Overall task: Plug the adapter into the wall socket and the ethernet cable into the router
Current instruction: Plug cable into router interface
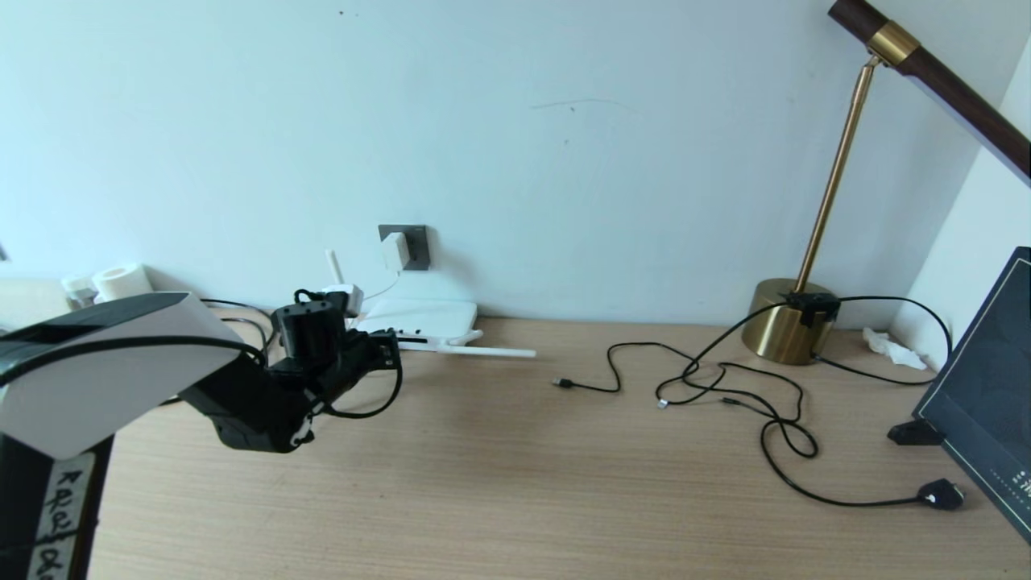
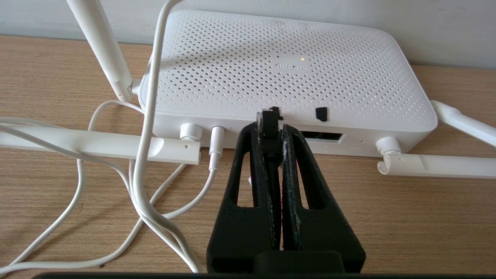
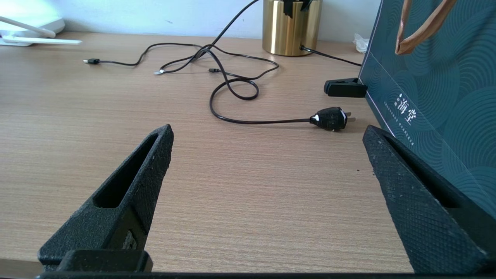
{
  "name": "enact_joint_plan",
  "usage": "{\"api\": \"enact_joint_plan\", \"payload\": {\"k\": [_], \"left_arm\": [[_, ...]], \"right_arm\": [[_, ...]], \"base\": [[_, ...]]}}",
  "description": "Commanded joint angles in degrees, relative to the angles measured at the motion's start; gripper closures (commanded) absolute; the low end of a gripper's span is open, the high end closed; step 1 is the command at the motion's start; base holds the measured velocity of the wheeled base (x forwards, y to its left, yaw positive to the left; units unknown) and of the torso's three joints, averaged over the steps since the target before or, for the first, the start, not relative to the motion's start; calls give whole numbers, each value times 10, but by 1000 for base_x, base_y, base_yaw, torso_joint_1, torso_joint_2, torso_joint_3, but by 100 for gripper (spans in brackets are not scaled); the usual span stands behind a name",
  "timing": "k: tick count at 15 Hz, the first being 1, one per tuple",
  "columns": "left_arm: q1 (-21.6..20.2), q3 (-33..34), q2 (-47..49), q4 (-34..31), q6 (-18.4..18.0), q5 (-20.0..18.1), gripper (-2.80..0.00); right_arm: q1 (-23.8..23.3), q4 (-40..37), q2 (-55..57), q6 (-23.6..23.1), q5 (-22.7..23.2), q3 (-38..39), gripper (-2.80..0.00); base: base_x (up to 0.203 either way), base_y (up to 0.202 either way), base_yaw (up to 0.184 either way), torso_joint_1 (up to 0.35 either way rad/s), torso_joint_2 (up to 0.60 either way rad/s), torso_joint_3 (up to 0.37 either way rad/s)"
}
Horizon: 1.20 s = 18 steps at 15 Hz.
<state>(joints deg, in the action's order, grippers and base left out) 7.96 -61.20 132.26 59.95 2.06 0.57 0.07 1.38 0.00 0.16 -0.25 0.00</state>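
Against the pale blue-white wall (image 1: pixel 564 121), a light wooden desk (image 1: pixel 515 483) is running the width of the room. Over at the far left, a roll of white tissue (image 1: pixel 122 281) is sitting by the wall. Next, the robot's left gripper (image 2: pixel 270 118) is reaching out well above the desk, its black fingers (image 2: pixel 252 162) clenched on the ethernet cable (image 2: pixel 269 123), a black cable whose connector tip is still in the air, short of the dark ports on the near edge of the router (image 2: pixel 279 69). That router, a flat white perforated box with long thin white stick antennas, is lying against the wall with thin white cords looping beside it. Just above it, the adapter (image 1: pixel 395 251), a small white cube, is sitting plugged in the wall socket (image 1: pixel 412 246), a dark grey square plate.

Moving right, thin black cables (image 1: pixel 725 395) are sprawling in loops across the bare wood, one ending in a chunky black plug (image 3: pixel 330 118). Behind them, a brass lamp base (image 1: pixel 785 322) is standing near the wall, its slim rod rising to a dark wooden arm. At the far right, a dark teal patterned bag (image 3: pixel 438 77) is standing upright. The right gripper (image 3: pixel 267 135) is hanging released, jaws wide apart, well above empty wood near that bag.
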Motion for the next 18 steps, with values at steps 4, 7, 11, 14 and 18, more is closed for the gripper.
{"api": "enact_joint_plan", "payload": {"k": [4, 7, 11, 14, 18], "left_arm": [[1, 2, 8, 5, 0, 0, 0], [5, 16, 10, 8, 1, 0, 0], [11, 11, 27, 10, 1, 2, 0], [13, 9, 27, 10, 0, 3, 0], [13, 8, 28, 10, 0, 4, 0]], "right_arm": [[0, 0, 0, 1, 0, 7, -280], [0, 0, 0, 1, 0, 7, -280], [0, 0, 0, 1, 0, 7, -280], [0, 0, 0, 2, -1, 7, -280], [0, 0, 0, 3, -1, 6, -280]], "base": [[0, 0, 0, 0, 0, 0], [0, 0, 0, 0, 0, 0], [0, 0, 0, 0, 0, 0], [0, 0, 0, 0, 0, 0], [0, 0, 0, 0, 0, 0]]}}
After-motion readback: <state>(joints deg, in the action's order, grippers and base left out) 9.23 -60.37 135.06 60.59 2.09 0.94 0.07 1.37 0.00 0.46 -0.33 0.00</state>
